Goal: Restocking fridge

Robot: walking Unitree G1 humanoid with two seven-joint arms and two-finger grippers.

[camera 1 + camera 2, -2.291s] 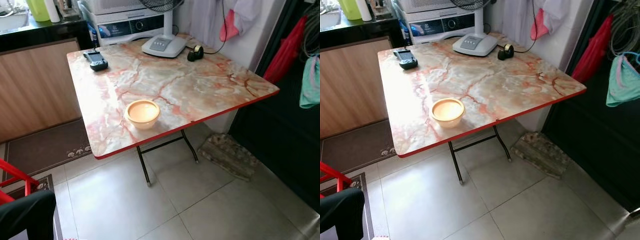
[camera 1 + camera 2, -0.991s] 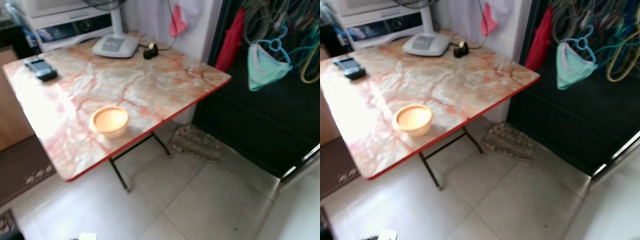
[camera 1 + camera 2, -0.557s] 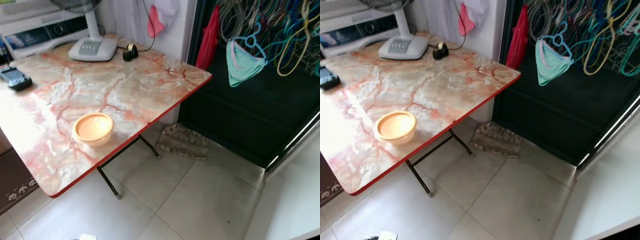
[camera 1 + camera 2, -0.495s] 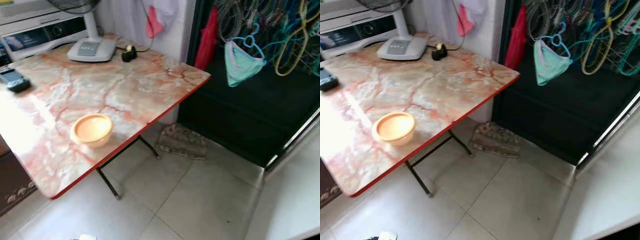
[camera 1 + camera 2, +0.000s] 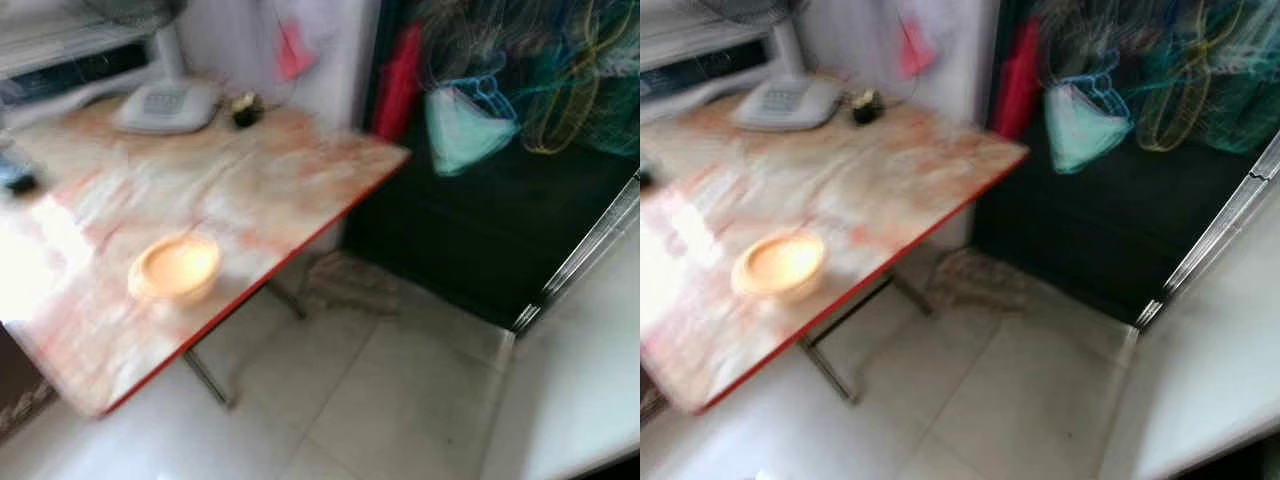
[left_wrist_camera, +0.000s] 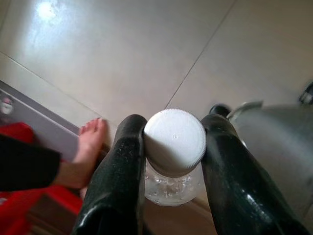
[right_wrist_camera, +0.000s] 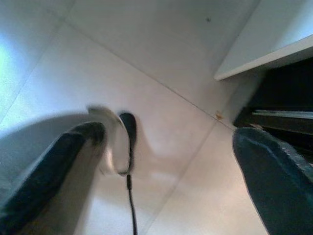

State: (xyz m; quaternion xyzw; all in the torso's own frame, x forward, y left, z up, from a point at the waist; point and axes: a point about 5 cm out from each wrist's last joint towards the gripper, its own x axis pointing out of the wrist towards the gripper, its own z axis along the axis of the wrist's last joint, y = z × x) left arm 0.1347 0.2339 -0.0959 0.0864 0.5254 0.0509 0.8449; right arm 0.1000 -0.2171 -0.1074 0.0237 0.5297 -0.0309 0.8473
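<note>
Between the left gripper's (image 6: 171,161) black fingers sits a clear plastic bottle with white ribbed cap (image 6: 174,142) (right gripper (image 7: 161,166) spread wide, empty); walking jolts could loosen this neck-only hold.

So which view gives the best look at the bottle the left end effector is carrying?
The left wrist view: the bottle sits clamped between the left end effector's two black fingers, with its white cap facing the camera and clear plastic below. The eye views look at the marble table and the right wrist view at floor tiles, so they add nothing about it.
</note>
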